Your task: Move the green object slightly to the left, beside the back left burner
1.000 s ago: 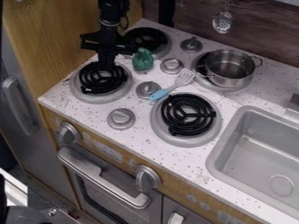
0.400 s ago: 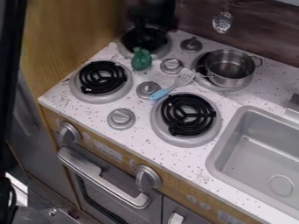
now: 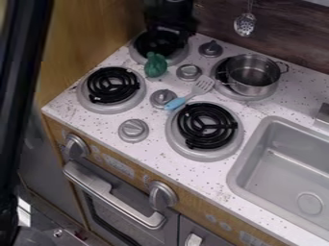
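The black gripper (image 3: 170, 28) is at the top of the camera view, over the back left burner (image 3: 138, 56). Just in front of it, a green toy vegetable (image 3: 155, 65) lies at that burner's front edge; whether the two touch, I cannot tell. A spatula with a blue handle (image 3: 175, 104) and a pale slotted head lies between the burners, its head beside the pot. The silver pot (image 3: 253, 82) sits on the back right burner.
Black coils fill the front left burner (image 3: 113, 85) and front right burner (image 3: 207, 126). Grey knobs stand between them. The sink (image 3: 289, 168) is at the right, and a slotted ladle (image 3: 245, 24) hangs on the back wall. A dark upright shape covers the left edge.
From the front left burner, the gripper has moved back and to the right, behind the green vegetable. The vegetable has stayed in place. A dark shape has come in along the left edge.
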You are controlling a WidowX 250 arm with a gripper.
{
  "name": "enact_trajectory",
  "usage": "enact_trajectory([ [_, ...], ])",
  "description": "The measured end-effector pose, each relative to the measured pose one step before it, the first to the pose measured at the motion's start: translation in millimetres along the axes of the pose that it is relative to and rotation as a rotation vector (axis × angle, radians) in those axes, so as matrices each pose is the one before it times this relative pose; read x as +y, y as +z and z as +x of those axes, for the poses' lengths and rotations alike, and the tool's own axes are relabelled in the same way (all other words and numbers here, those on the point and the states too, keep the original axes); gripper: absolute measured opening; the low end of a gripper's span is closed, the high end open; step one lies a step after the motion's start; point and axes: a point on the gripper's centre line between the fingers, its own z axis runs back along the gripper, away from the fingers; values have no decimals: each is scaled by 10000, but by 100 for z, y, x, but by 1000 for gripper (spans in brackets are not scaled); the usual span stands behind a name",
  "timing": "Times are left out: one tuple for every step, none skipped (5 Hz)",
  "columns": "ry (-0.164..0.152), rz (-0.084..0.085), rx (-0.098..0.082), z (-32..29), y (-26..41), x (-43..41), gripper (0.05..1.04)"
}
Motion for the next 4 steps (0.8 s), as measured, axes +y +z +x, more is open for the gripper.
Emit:
enact_trajectory([
  [407,264,139,-578,-726,988,999],
  [317,-35,398,-857,-662,931,999],
  [165,-41,247,-442,-931,720,999],
  [-30,-112,367,-818,-1563,-482,1000],
])
